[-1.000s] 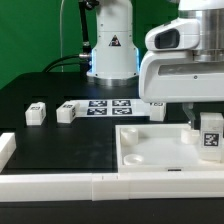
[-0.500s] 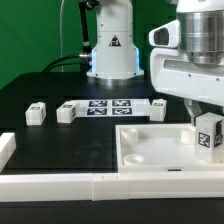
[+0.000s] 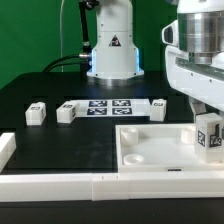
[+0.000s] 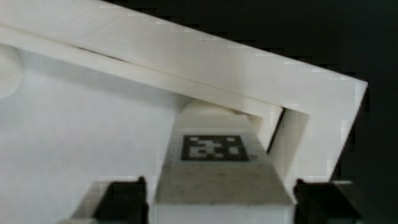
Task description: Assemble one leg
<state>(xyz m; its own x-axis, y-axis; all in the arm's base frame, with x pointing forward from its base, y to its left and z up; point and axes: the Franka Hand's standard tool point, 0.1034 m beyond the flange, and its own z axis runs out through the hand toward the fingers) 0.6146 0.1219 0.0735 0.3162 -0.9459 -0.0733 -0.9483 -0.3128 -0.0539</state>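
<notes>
exterior view: the gripper (image 3: pixel 210 122) holds a leg (image 3: pixel 211 135) over the white panel (image 3: pixel 150 148) at the worktop's front right corner. three more legs (image 3: pixel 66 112) lie beside the marker board (image 3: pixel 108 106). wrist view: fingers (image 4: pixel 121 200) pinch the leg (image 4: pixel 217 170) above the panel corner (image 4: pixel 294 120).

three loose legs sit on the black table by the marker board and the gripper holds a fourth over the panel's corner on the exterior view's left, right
Not quite: the gripper holds the leg over the panel at its corner on the exterior view's right, not left. The exterior view shows this. Three loose legs do sit by the marker board.
</notes>
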